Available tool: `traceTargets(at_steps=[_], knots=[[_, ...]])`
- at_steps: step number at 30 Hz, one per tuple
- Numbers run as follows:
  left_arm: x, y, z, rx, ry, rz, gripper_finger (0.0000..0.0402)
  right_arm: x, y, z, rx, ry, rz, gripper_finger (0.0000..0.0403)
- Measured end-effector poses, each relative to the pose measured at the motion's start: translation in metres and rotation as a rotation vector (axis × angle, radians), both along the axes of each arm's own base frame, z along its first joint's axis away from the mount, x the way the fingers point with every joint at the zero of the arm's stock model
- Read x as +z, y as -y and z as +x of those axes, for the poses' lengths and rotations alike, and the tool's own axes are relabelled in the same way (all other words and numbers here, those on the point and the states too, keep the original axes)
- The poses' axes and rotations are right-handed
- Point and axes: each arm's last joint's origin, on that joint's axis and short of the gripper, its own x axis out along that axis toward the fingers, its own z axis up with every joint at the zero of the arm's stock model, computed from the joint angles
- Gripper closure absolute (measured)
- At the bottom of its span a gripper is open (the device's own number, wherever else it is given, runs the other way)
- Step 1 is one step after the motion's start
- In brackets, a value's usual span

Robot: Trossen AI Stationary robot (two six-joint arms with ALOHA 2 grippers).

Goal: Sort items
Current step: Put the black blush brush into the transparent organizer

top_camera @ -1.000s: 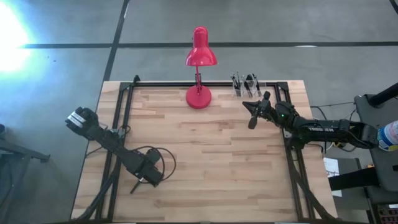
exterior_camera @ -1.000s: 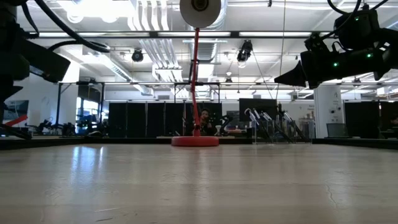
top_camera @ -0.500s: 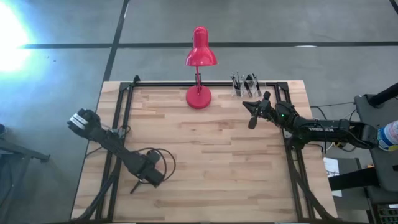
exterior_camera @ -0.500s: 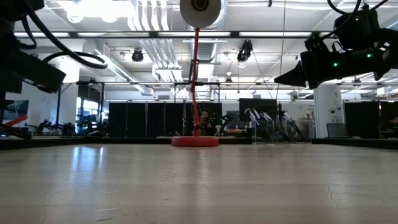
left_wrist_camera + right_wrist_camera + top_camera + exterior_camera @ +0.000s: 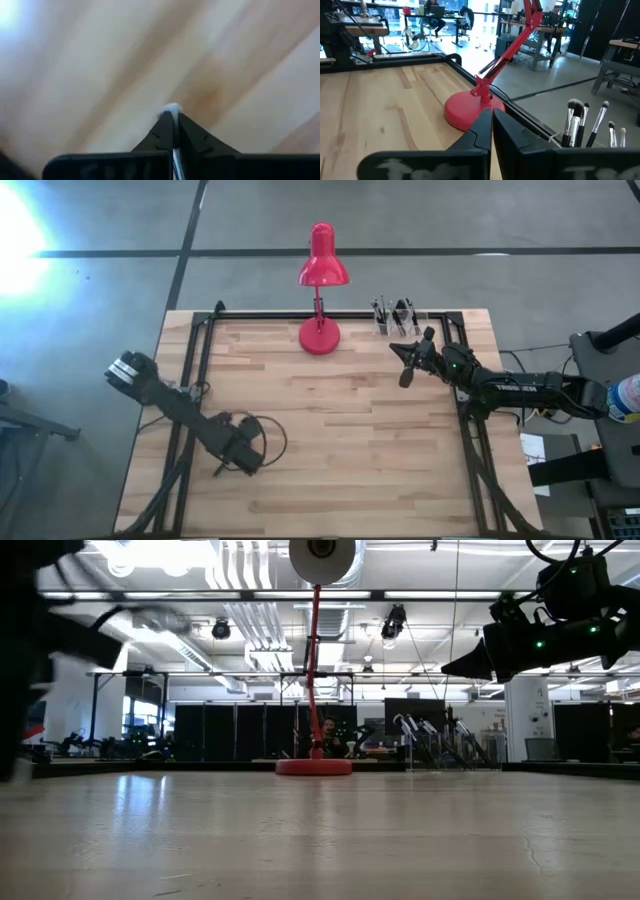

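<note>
Large open industrial lab or workshop hall. Exposed ceiling ducts (image 5: 245, 600) and strip lights overhead, bare grey concrete floor (image 5: 450, 215). Beyond the butcher-block bench (image 5: 330, 430), rows of work desks (image 5: 367, 30) with equipment, dark partition panels (image 5: 240, 730).

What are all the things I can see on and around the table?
Table: one, light wood with a black frame.
Desk lamp: one, red, at the middle of the far edge.
Brushes: several, silvery with pale or dark tips, standing upright in a clear holder at the far edge, right of the lamp.
Left gripper: one, dark, shut, low over the near left of the table.
Right gripper: one, dark, shut, raised near the brushes, holding nothing.
</note>
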Motion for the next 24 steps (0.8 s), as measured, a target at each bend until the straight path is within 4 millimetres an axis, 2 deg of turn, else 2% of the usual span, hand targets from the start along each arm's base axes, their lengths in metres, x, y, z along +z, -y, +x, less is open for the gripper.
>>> traceTargets(at_steps=[6,12,15,19,21,24], knots=[[0.040,-0.033,0.017,-0.132,0.367,0.215,0.0398,0.000,0.000,0.000,0.001,-0.007,-0.010,0.0394],[0.069,-0.062,0.054,-0.351,0.826,0.407,0.0400,0.000,-0.002,0.001,0.084,-0.007,-0.003,0.0394],[0.068,-0.082,0.066,-0.468,1.086,0.456,0.0400,-0.001,-0.004,0.003,0.175,0.004,0.027,0.0394],[0.056,-0.116,0.069,-0.574,1.410,0.434,0.0401,-0.002,-0.007,0.006,0.252,0.004,0.058,0.0394],[0.050,-0.136,0.070,-0.561,1.478,0.451,0.0401,0.000,-0.008,0.011,0.271,0.017,0.073,0.0393],[0.042,-0.159,0.076,-0.521,1.491,0.484,0.0401,0.005,-0.013,0.021,0.322,0.046,0.079,0.0381]])
